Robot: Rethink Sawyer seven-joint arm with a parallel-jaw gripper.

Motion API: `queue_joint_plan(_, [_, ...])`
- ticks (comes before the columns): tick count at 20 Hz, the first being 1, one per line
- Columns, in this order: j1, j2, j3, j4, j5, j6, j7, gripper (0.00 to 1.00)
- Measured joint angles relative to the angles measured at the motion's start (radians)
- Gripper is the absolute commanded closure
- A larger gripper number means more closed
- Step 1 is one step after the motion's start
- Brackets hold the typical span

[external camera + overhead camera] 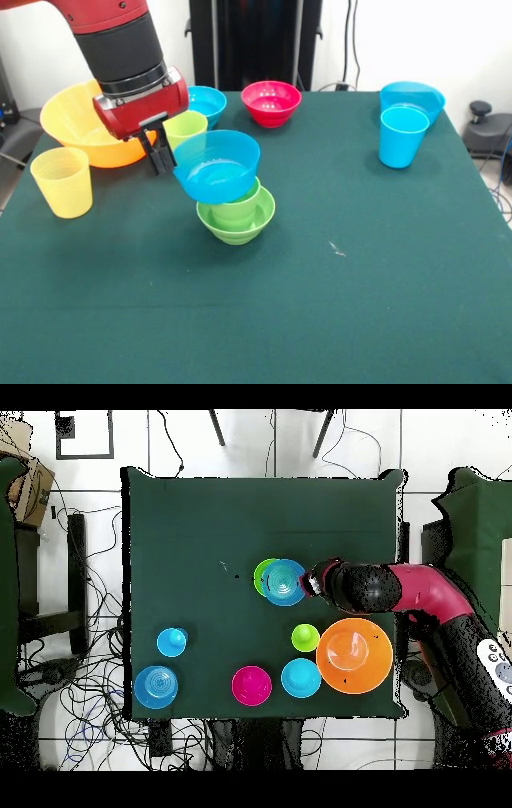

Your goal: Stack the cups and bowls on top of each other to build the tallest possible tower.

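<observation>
Table [384, 304]: tower [236, 216] at centre, a bowl [218, 166] tilted on top, gripper [160, 156] at that bowl's rim. Other bowls [270, 102] and cups [402, 136] lie behind, toward the robot.

Four cups [61, 182] and six bowls [271, 102] on the table.

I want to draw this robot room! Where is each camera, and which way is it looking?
Front view: across the table, facing the robot; the arm and gripper come down from the top.
Overhead view: above the table, looking straight down; the arm enters from the right.
Both show the blue bowl held tilted over the green tower.
</observation>
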Motion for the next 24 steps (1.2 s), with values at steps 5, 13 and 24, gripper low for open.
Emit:
queue_joint_plan(5, [-0.015,0.002,0.000,0.001,0.000,0.000,0.000,1.00])
queue_joint_plan(13, [-0.018,0.002,0.000,0.001,0.000,0.000,0.000,1.00])
queue_joint_plan(24, [-0.018,0.002,0.000,0.001,0.000,0.000,0.000,1.00])
